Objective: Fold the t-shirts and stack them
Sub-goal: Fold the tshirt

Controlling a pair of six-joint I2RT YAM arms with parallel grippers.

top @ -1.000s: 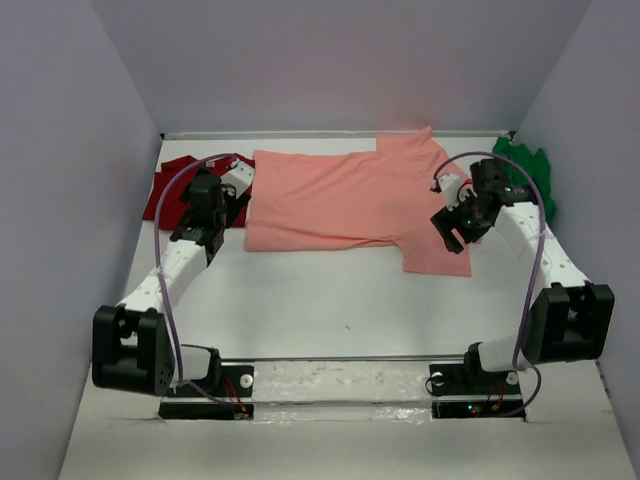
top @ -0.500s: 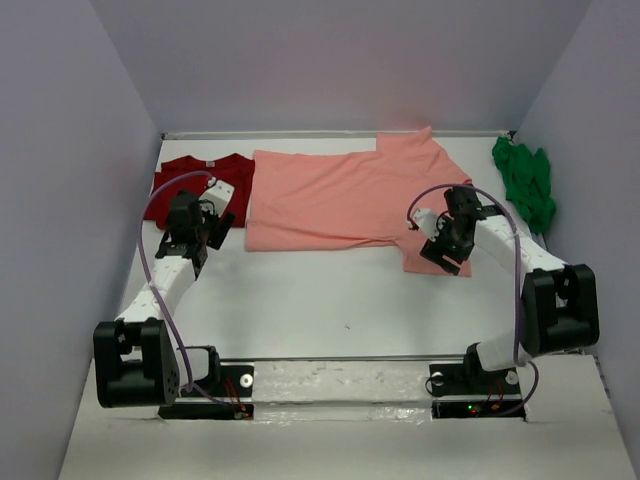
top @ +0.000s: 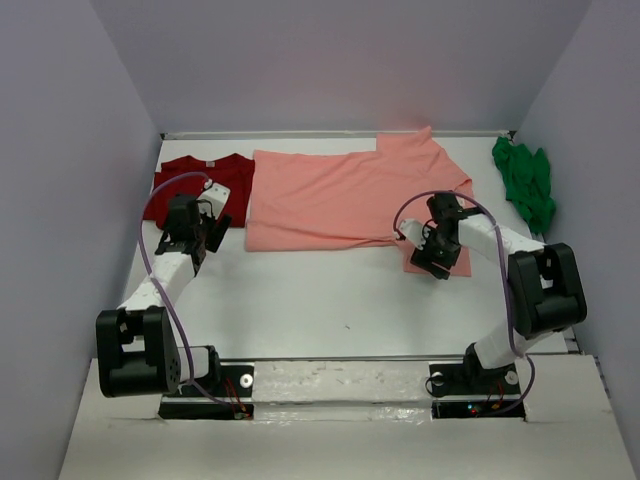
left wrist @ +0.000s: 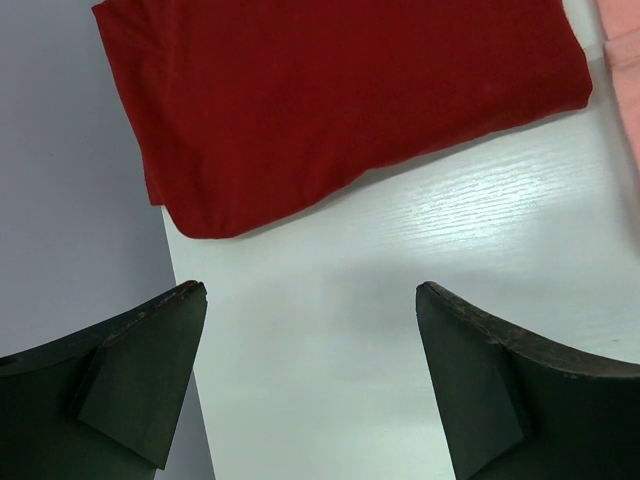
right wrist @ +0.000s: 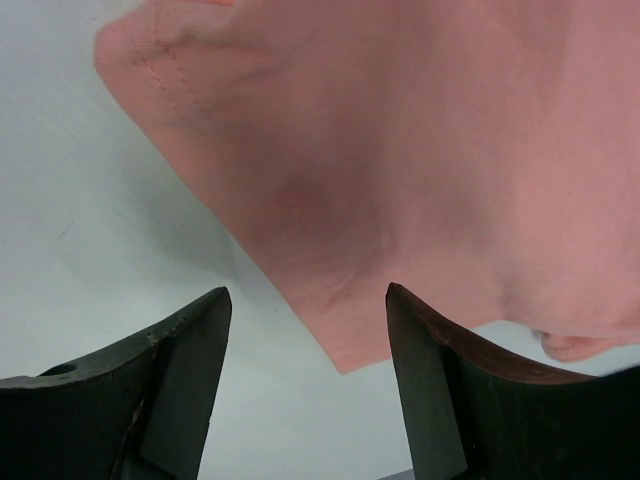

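We looked down from above and behind two robot arms at a white tabletop (top: 330, 310) enclosed by pale lilac walls.

At the far left, the dark red t-shirt (top: 195, 180) lay flat near the back left corner, a small pale label at its neck. The left gripper (left wrist: 310, 288) hung on the near side of that shirt with its jaws spread wide. Only bare tabletop showed between them. In the left wrist view, the shirt's near edge lay ahead of the fingertips, apart from them.

Just beside the red shirt, the salmon-pink t-shirt (top: 340, 195) was spread flat across the middle of the tabletop along the back edge. One sleeve pointed toward the back wall and the other toward the arms.

The right gripper (right wrist: 306, 290) sat over that nearer sleeve. Its jaws stood apart and were not clamped, and the sleeve's hem corner lay between them. We could not tell whether the fingertips touched the cloth.

At the far right, the bright green t-shirt (top: 525, 180) lay crumpled against the right wall, apart from the right gripper.
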